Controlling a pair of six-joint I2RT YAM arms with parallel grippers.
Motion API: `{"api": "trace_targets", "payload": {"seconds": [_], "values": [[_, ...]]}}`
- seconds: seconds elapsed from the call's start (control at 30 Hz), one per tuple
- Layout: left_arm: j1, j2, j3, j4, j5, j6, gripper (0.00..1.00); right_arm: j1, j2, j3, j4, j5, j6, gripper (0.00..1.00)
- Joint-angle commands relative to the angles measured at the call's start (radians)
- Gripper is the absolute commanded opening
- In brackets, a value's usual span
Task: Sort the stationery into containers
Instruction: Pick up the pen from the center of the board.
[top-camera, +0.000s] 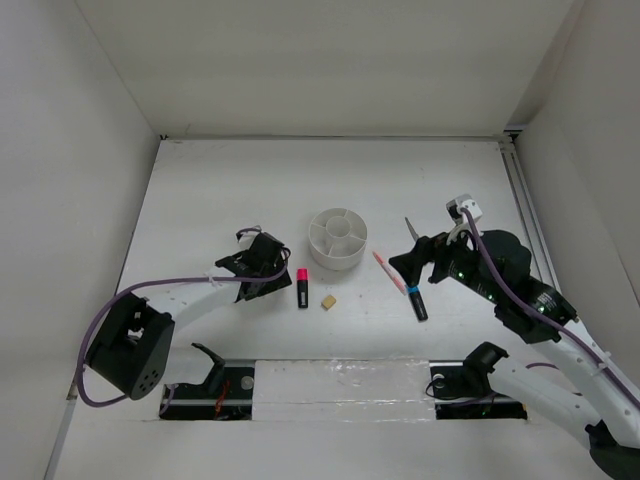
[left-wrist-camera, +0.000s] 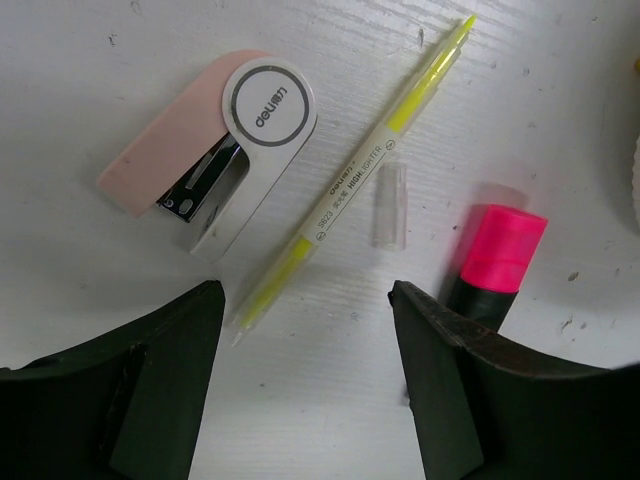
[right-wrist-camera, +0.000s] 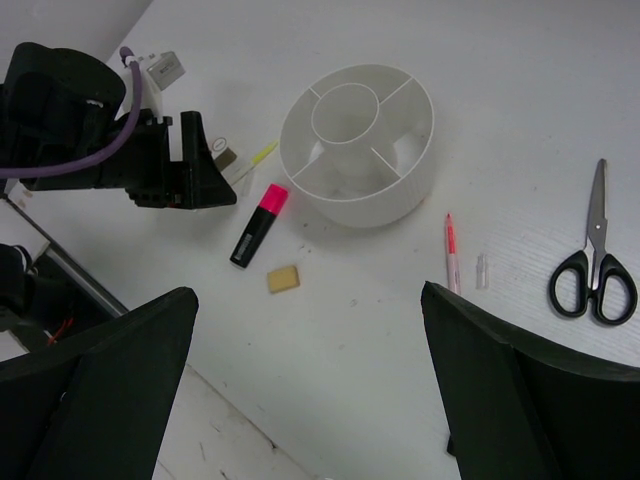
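Loosely astride yellow highlighter tip, left claw.

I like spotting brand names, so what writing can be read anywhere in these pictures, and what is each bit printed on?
"deli", then small characters I can't make out: round badge on the pink-and-white stapler.
"HIGHLIGHTER": barrel of the yellow pen; the code and characters before it are too small to read surely.
White tag on the left arm: print too blurred to read.
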Motion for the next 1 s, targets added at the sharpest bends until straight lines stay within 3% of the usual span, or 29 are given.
{"api": "trace_targets", "payload": {"seconds": [0.0, 0.17, 0.6, 0.83, 0.97], "values": [[-0.002, 0.009, -0.011, 0.009, -0.002, 0.003, 0.64, 0.009, -0.016, 0.011, 0.038, 0.007, 0.009, 1.00], [-0.002, 0.018, -0.011, 0.009, 0.007, 0.003, 0.55, 0.009, -0.029, 0.022, 0.020, 0.027, 0.009, 1.00], [-0.002, 0.097, -0.002, 0.008, 0.026, 0.002, 0.50, 0.009, -0.098, 0.073, -0.020, 0.036, 0.009, 1.00], [-0.002, 0.098, 0.007, -0.012, 0.026, 0.002, 0.39, 0.009, -0.098, 0.082, -0.020, 0.036, 0.009, 1.00], [-0.002, 0.108, 0.007, -0.021, 0.026, -0.007, 0.39, 0.009, -0.098, 0.082, -0.020, 0.036, 0.009, 1.00]]}}
